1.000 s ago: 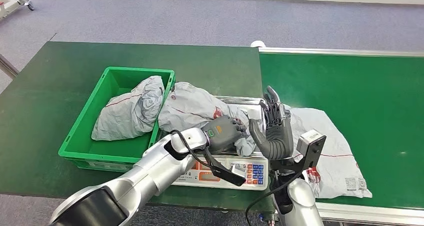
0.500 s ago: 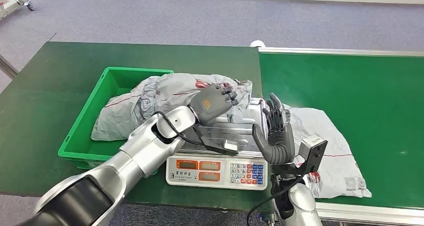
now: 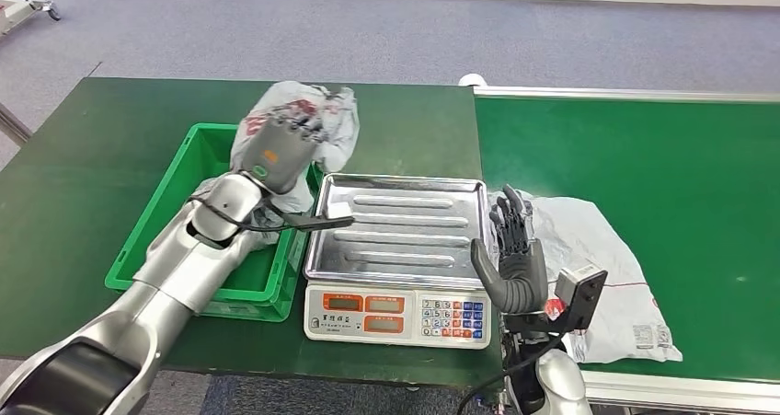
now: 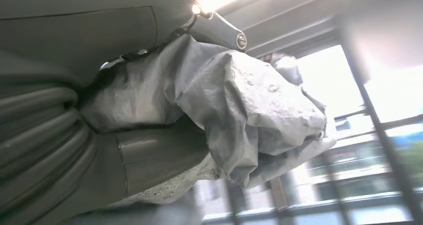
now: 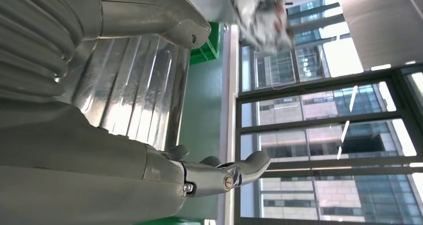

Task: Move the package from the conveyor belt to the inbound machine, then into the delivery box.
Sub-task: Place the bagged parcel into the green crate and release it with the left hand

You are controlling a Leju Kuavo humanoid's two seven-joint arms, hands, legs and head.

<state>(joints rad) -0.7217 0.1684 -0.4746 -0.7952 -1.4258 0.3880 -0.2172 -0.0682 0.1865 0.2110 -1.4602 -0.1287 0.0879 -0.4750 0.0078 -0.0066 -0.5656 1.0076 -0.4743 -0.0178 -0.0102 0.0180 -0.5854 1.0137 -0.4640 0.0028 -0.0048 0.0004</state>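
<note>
My left hand (image 3: pixel 279 144) grips a crumpled grey package (image 3: pixel 303 109) and holds it in the air over the far right corner of the green delivery box (image 3: pixel 154 240). In the left wrist view the package (image 4: pixel 249 100) bulges out of the hand's grasp. The scale's steel tray (image 3: pixel 400 226) lies bare. My right hand (image 3: pixel 511 254) stands upright with fingers spread, holding nothing, just right of the scale. Behind it a second grey package (image 3: pixel 607 249) lies flat on the green conveyor belt (image 3: pixel 644 148). The right wrist view shows the tray (image 5: pixel 129 85) and the lifted package (image 5: pixel 259 10) far off.
The scale's keypad and displays (image 3: pixel 397 314) face the table's near edge. A bit of another grey package (image 3: pixel 206 190) shows inside the box beside my left arm. The dark green table (image 3: pixel 101 139) extends left of and behind the box. Grey floor lies beyond.
My left hand has lifted the package off the scale tray and carried it left and away, up over the box's corner. The tray is now bare. The right hand has barely shifted.
</note>
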